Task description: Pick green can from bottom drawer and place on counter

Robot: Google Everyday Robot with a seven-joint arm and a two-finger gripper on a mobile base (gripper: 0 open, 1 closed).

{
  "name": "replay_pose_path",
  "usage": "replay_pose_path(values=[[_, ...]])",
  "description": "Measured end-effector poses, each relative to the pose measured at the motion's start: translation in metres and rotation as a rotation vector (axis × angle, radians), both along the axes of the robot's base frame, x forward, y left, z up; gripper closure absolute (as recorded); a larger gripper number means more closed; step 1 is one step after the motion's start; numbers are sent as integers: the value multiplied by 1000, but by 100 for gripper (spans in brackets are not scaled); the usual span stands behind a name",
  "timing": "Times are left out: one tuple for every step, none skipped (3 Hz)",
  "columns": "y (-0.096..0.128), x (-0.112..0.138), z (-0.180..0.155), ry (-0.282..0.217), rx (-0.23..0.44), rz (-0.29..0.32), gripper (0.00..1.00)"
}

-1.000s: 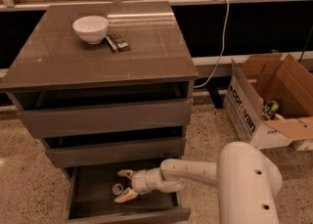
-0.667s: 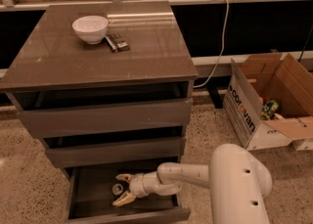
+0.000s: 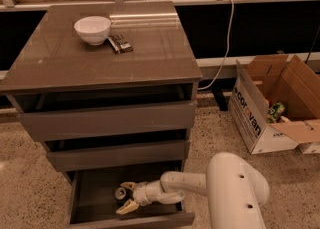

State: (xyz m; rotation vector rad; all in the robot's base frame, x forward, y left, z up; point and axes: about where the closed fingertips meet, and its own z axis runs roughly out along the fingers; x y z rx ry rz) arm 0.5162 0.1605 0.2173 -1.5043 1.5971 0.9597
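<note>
1. The end effector [image 3: 121,198] sits inside the bottom drawer [image 3: 92,200], fingers spread and not yet clamped, either side of the green can [image 3: 120,192].
2. An off-centre squeeze could tip the can or push it left.
3. A steep lift risks hitting the middle drawer [image 3: 115,155] before reaching the table [image 3: 150,48].

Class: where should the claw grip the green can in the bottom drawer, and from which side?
Grip the green can across its round side wall, approaching from the picture's right, where the open claw reaches into the bottom drawer; its silver top seems to face up.
</note>
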Motion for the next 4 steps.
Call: replay_pose_path(values=[[-3, 8, -9, 8, 9, -36, 31], [1, 14, -10, 13, 34, -46, 48], [10, 19, -6, 18, 73, -44, 72], [13, 24, 15, 19, 147, -24, 100]])
